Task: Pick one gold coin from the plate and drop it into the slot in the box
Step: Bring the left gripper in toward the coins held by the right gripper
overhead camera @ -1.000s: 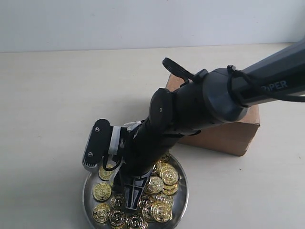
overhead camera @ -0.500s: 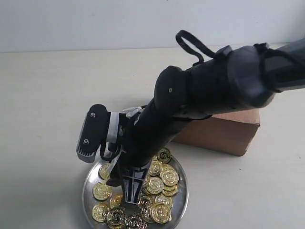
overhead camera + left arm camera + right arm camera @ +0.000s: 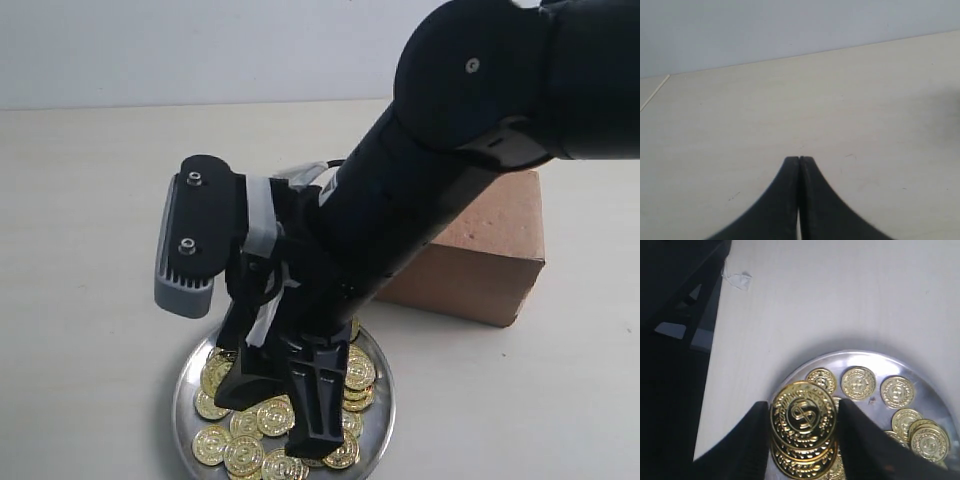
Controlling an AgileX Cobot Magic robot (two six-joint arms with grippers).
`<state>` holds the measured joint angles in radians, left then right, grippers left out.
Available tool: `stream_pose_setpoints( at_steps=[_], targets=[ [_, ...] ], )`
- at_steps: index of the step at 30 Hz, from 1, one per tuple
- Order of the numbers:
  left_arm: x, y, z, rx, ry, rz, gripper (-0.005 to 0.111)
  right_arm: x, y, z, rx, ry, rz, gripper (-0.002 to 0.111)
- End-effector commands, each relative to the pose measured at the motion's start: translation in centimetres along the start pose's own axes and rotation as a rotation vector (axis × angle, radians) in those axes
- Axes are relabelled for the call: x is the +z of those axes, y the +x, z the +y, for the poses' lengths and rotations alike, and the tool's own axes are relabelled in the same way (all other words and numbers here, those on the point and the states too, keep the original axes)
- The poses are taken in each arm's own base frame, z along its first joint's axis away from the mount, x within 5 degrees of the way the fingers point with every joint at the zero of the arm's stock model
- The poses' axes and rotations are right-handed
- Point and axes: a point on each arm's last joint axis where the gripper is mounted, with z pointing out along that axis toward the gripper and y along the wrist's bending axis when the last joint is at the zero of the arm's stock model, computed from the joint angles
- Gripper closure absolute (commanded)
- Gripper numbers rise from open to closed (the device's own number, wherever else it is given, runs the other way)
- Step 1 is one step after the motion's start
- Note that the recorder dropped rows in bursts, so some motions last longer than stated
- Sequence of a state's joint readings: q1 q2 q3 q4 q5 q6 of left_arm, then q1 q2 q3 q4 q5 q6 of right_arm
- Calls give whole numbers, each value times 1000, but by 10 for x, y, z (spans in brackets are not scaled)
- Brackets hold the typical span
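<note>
Right tool [image 3: 803, 410] clamping gold coin stack [image 3: 802, 422] over plate [image 3: 852, 356], ext view hides grip, left tool [image 3: 799, 161] clenched empty

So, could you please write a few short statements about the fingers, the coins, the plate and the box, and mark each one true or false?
1. The right fingers grip at least one gold coin. True.
2. The left fingers stand wide apart. False: they are pressed together over the bare table.
3. Loose coins lie on the plate. True.
4. The box stands on the plate. False: it stands on the table, next to the plate.
</note>
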<state>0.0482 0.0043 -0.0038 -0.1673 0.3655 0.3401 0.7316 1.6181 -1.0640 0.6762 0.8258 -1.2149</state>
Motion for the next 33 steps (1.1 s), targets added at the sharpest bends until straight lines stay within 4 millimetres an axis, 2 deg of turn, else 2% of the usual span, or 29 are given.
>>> stream_pose_setpoints(
  at_steps=[1, 2, 3, 5, 6, 7, 9, 16, 23, 26, 33],
  targets=[
    [0, -5, 2, -7, -24, -72, 107, -8, -2, 7, 1, -30, -5, 84],
    [0, -7, 2, -59, -18, -88, 107, -8, -2, 8, 0, -41, -1, 84],
    [0, -9, -1, -273, 29, -106, 107, -9, -1, 10, 0, -58, 6, 84],
    [-1, -13, -2, -426, 58, -151, 107, -9, -1, 11, 3, -68, 9, 84],
    [-2, -20, -2, -703, 99, -218, 107, -9, -1, 11, 3, -72, 11, 84],
    [-3, -21, -2, -813, 126, -224, 107, -9, -1, 11, 3, -72, 11, 84],
    [-3, -24, -2, -923, 146, -254, 107, -8, -1, 9, 2, -50, 4, 84],
    [-4, -17, -20, -961, 308, -80, 107, -8, -3, 3, -5, 20, -16, 84],
    [-3, -16, -22, -885, 313, -62, 107, -8, -4, -4, -17, 84, -22, 84],
    [-3, -17, -22, -881, 314, -71, 107, -8, -5, -6, 34, 104, -40, 84],
    [-5, -17, -37, -967, 481, 54, 107, -8, -5, -6, 31, 105, -36, 84]
  ],
)
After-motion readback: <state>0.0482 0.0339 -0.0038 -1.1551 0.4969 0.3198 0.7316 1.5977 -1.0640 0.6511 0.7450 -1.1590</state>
